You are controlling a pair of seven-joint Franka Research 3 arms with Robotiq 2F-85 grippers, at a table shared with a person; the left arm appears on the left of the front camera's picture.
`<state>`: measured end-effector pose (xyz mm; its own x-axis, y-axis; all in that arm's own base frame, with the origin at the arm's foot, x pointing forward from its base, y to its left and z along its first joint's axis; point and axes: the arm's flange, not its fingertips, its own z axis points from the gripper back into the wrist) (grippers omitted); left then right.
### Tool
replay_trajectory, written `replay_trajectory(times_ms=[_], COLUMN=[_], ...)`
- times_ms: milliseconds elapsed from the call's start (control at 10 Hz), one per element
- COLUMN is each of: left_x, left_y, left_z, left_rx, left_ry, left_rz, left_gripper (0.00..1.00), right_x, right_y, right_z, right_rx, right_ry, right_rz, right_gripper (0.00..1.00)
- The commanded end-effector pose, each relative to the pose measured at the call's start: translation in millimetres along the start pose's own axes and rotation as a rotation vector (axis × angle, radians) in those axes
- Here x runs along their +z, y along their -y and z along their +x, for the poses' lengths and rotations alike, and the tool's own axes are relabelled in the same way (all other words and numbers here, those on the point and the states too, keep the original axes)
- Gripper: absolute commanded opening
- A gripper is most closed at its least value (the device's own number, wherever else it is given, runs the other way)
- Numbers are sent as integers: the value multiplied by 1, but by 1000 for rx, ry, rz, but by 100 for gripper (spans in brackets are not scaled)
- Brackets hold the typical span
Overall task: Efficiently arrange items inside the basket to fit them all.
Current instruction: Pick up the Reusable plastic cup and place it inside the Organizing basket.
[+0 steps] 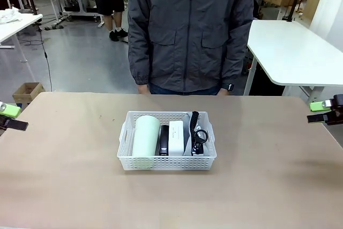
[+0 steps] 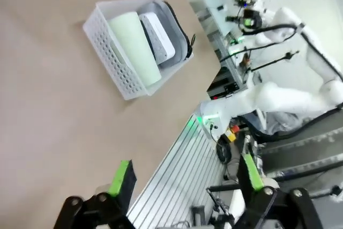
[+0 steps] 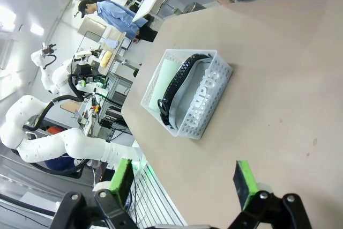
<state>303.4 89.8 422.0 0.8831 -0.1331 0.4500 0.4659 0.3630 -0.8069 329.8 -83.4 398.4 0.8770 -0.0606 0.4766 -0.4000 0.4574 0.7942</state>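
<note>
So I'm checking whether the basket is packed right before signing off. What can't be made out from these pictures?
- Stapler: front view shows a thin black sliver, wedged between the cup and box.
- Pouch: in the left wrist view, the box covers most of it.
- Basket floor: hidden under the items.
- Left gripper and right gripper: cut off by the front view's side edges.

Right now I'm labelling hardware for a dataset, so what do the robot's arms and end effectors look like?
Each end effector is black, with two fingers tipped in bright green pads: the left end effector and the right end effector show hinged black linkages with round pivot bolts at the finger bases. The arm seen beyond the table has smooth white rounded segments, with black cables alongside.
</note>
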Motion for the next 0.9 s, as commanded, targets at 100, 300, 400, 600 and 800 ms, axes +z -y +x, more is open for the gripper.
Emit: replay_trajectory(times_ms=[100, 300, 400, 600, 800], left_x=[6, 6, 6, 6, 6], left_y=[15, 15, 15, 15, 15], left_z=[7, 7, 7, 7, 7], left_rx=[54, 54, 54, 54, 54], left_ry=[65, 65, 65, 65, 65], left_rz=[-26, -26, -26, -26, -26], left_gripper=[95, 95, 95, 95, 95], right_x=[-1, -1, -1, -1, -1], right_y=[-3, -3, -3, -3, -3], right_z=[2, 2, 2, 2, 2], right_rx=[-13, -13, -13, -13, -13], right_ry=[14, 14, 14, 14, 14], right_rz=[9, 9, 9, 9, 9], right_gripper=[100, 100, 100, 100, 100])
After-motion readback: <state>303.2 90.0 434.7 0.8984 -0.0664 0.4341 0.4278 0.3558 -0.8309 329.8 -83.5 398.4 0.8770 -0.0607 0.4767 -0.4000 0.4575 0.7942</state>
